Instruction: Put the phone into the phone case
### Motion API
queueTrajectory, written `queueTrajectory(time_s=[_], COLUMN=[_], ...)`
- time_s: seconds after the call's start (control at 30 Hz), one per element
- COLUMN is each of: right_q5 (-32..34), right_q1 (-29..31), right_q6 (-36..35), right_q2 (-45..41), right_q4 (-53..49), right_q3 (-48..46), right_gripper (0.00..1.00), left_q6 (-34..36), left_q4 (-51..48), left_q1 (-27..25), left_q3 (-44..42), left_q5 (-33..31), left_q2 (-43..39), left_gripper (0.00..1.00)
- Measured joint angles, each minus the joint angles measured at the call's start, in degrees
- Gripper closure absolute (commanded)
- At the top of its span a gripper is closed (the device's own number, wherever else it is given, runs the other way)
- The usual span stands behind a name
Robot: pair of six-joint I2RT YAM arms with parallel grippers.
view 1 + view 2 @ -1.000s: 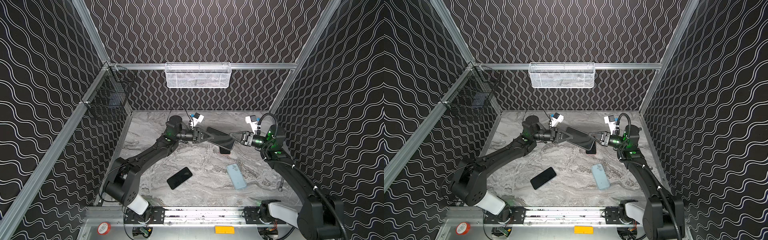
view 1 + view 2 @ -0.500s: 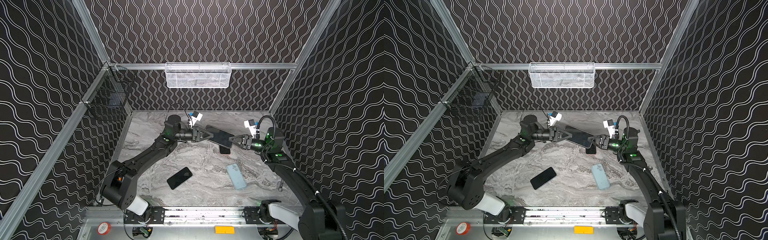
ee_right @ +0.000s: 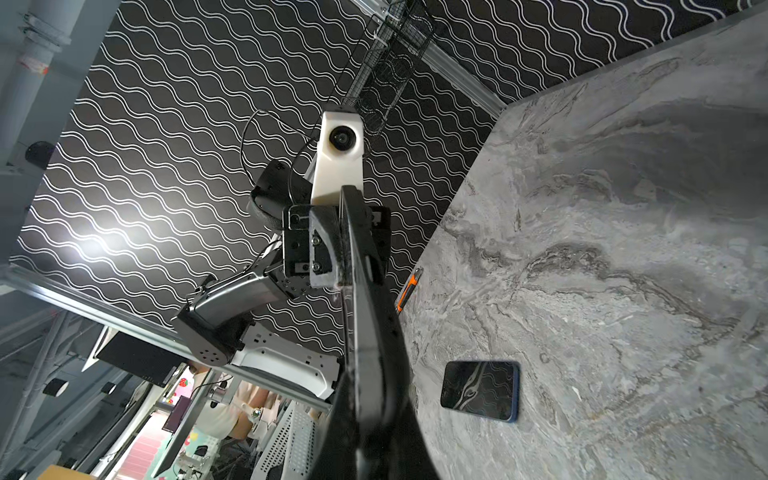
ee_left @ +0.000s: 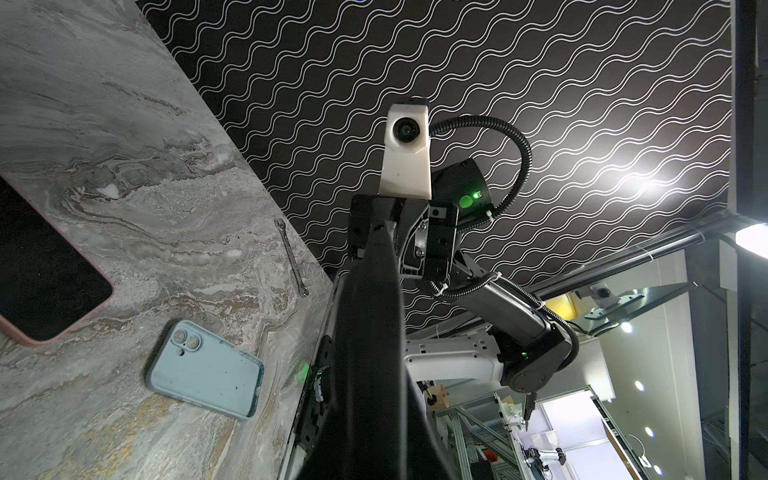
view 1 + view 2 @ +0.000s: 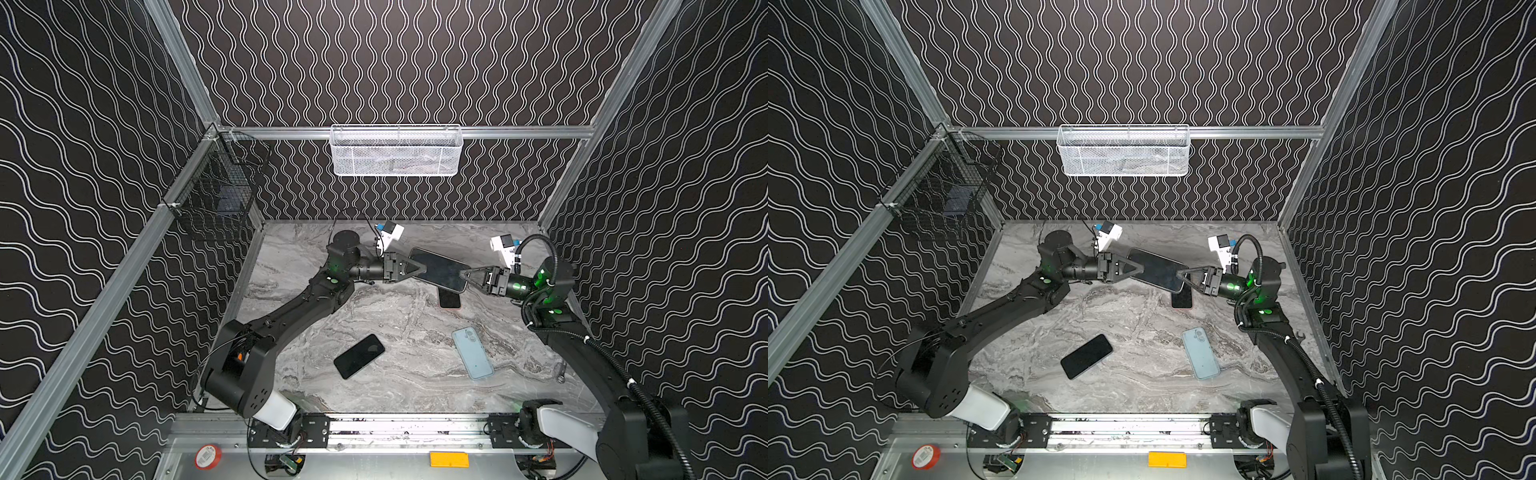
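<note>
Your left gripper [image 5: 417, 268] is pinching the black phone [image 5: 441, 272] above the pink case [image 5: 449, 301]; your right gripper [image 5: 462, 275] is gripping the phone's other end.

The black left arm [image 5: 291, 309] and black right arm [image 5: 569, 332] stretch inward, wrists roughly level. The left pincer [image 5: 409, 266] grips one end of a black rectangular phone [image 5: 440, 270]; facing it, the right pincer [image 5: 464, 275] grips the far end.

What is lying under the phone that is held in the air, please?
A pink-rimmed case lies on the table below the phone. Only its near end shows in both top views; the phone covers the rest.
</note>
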Motion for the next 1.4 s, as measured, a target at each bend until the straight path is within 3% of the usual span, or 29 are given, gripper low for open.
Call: queueTrajectory(time_s=[0.23,0.3,0.37,0.5,0.6,0.73,0.83,0.9,1.1,1.2,1.4], right_q5=[1.9,2.8,2.9,1.7,0.4,-0.8,-0.7,-0.6,1.5,5.4,9.9], right_q1=[0.1,0.1,0.1,0.1,0.5,1.4,1.8,1.9,3.0,2.6,2.9], right_q6=[-3.1,-4.6,-5.7,-7.1,-7.7,-8.5,-8.8,-8.7,-6.0,-1.5,9.6], right_q2=[-2.4,-3.0,-3.0,-0.6,0.7,1.0,0.8,0.7,-0.1,-0.2,1.3], right_q4=[-4.0,-6.1,-7.4,-8.1,-8.4,-9.3,-9.3,-9.3,-5.0,-1.6,11.9], right_q3=[0.3,0.8,1.4,3.2,4.3,5.6,5.8,5.7,3.8,2.6,-0.1], right_gripper=[1.0,0.86,0.79,0.76,0.81,0.98,1.0,1.0,1.0,1.0,1.0], left_q6=[0.0,0.0,0.0,-0.3,-1.3,-1.0,0.3,0.5,-1.9,-5.2,-15.1], left_q4=[1.5,1.9,2.2,3.1,3.2,2.3,0.5,-0.4,0.8,6.9,24.3], left_q1=[0.0,0.0,0.0,-0.1,0.0,0.4,0.6,0.7,0.3,0.3,-2.6], left_q3=[-0.3,-0.4,-0.5,-0.6,-0.7,-0.2,0.6,0.9,-1.0,-4.1,-10.9], left_q5=[0.5,0.5,0.6,0.2,0.2,1.0,1.6,1.8,-0.1,-3.7,-13.9], left_q2=[0.0,0.0,-0.2,-0.6,-0.6,-0.6,-0.7,-0.9,-1.8,-2.3,-0.2], left_gripper=[1.0,1.0,1.0,1.0,1.0,1.0,1.0,0.92,0.4,0.34,0.35])
